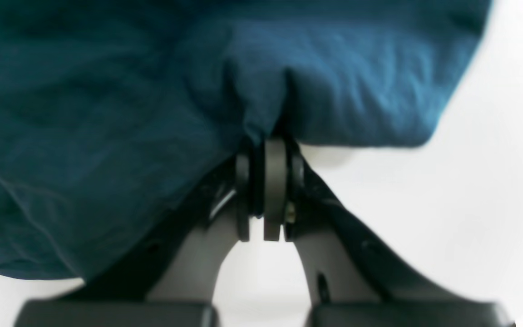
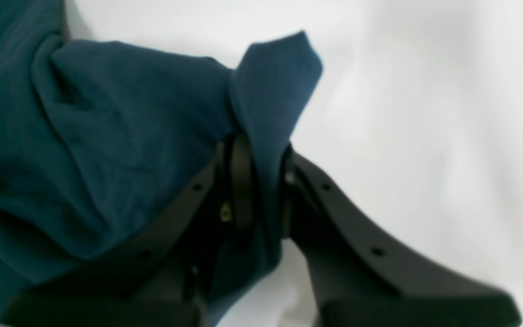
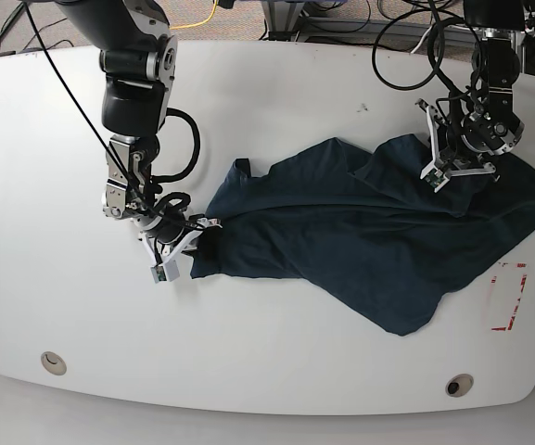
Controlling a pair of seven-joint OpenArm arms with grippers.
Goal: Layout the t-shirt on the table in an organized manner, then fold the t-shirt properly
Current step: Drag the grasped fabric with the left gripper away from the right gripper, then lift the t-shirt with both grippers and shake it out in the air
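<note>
The dark navy t-shirt (image 3: 360,232) lies crumpled across the right half of the white table (image 3: 295,93), stretched from centre-left to the right edge. My right gripper (image 3: 197,243) is at the shirt's left end, low on the table. In the right wrist view this gripper (image 2: 261,154) is shut on a fold of t-shirt (image 2: 107,136), and a corner of cloth pokes up past the fingers. My left gripper (image 3: 471,170) sits on the shirt's upper right part. In the left wrist view it (image 1: 268,141) is shut on a pinched ridge of t-shirt (image 1: 107,113).
A red tape rectangle (image 3: 508,297) marks the table near its right edge, just beyond the shirt's hem. Two round grommet holes (image 3: 52,362) (image 3: 458,384) sit near the front edge. Cables (image 3: 406,46) hang over the back edge.
</note>
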